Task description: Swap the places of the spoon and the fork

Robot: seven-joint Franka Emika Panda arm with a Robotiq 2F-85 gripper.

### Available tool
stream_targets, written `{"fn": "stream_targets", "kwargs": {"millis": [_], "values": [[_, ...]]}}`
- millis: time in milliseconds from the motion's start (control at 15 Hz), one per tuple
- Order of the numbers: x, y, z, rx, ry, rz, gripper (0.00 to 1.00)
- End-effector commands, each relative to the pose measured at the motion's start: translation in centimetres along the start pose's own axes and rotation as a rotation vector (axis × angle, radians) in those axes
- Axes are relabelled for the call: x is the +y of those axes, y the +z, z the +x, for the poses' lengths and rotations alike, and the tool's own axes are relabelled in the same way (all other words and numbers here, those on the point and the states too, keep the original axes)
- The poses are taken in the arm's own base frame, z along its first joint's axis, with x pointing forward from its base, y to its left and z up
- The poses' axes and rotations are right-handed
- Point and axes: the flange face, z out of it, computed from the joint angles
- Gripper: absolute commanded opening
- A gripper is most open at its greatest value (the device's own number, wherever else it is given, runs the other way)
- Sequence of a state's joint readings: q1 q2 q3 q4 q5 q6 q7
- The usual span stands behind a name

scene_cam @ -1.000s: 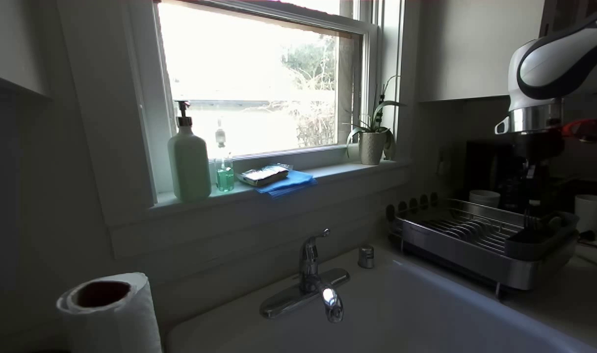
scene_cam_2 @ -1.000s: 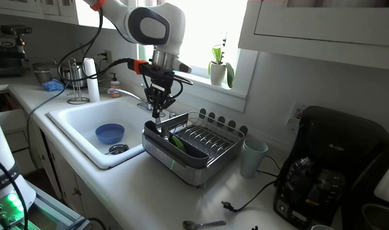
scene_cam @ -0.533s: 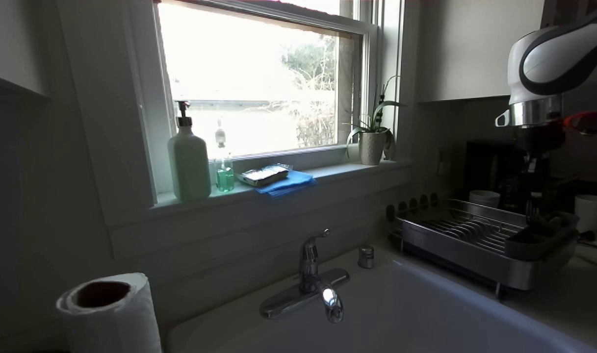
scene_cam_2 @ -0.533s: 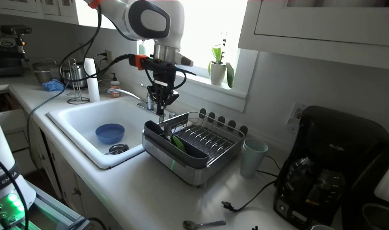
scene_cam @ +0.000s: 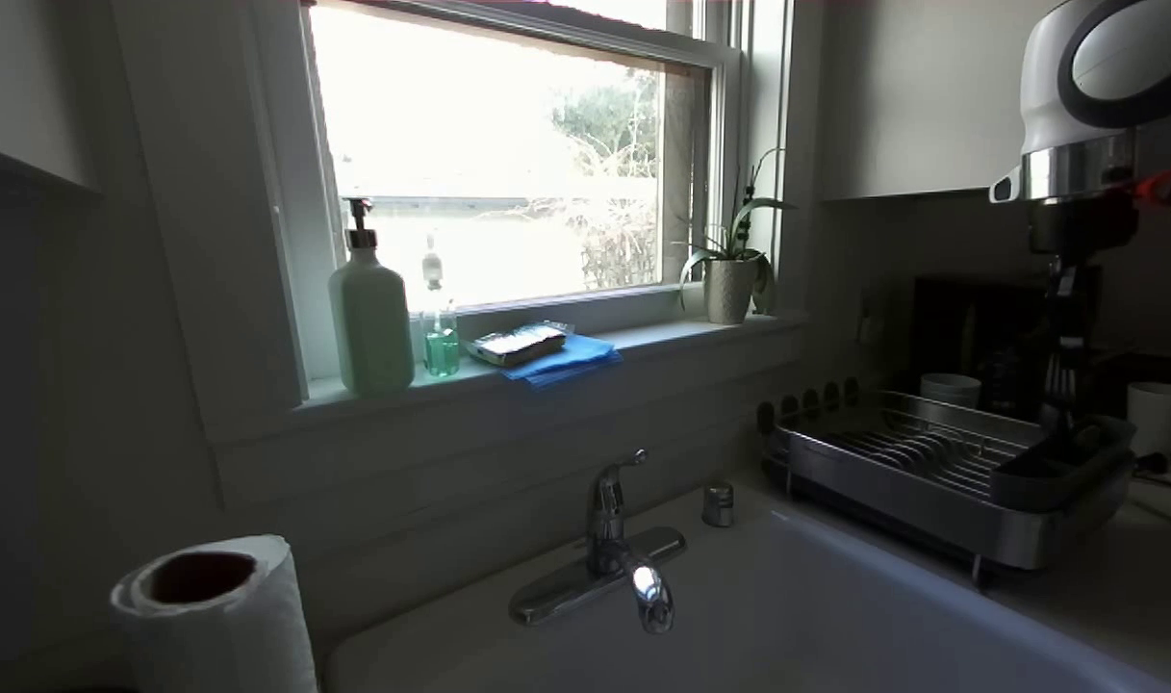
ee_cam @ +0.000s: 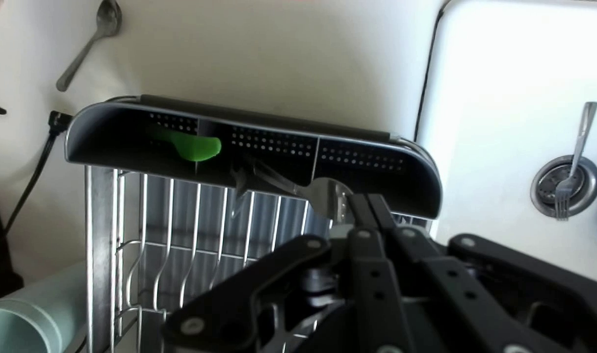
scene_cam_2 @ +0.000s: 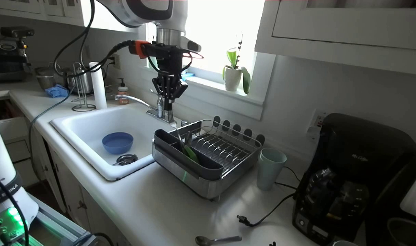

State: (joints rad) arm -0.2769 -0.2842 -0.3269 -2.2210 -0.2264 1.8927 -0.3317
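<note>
The hand [scene_cam_2: 169, 106] pinches the fork [ee_cam: 323, 193] by its tined end above the dish rack [scene_cam_2: 178, 173], its handle slanting down into the rack's caddy [scene_cam_2: 209, 173] (a second fork [ee_cam: 577, 154] lies in the sink [ee_cam: 489, 88], well apart from the rack). The spoon [ee_cam: 96, 39] rests on the tabletop [scene_cam_2: 166, 205], near the rack's end away from the sink. This looks like the step of freeing the fork; next should come a lift until the handle clears the caddy, then a carry to the tabletop beside the spoon.
</note>
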Motion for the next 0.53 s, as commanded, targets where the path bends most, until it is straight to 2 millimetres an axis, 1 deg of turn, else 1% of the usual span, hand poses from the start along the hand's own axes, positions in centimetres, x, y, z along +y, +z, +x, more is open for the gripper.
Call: {"fn": "stream_targets", "kwargs": {"millis": [0, 467], "values": [[-0.9, -2.5, -1.9, 0.018, 0.029, -0.023, 0.01], [-2.7, -6.1, -3.6, 0.079, 0.048, -0.016, 0.01]]}}
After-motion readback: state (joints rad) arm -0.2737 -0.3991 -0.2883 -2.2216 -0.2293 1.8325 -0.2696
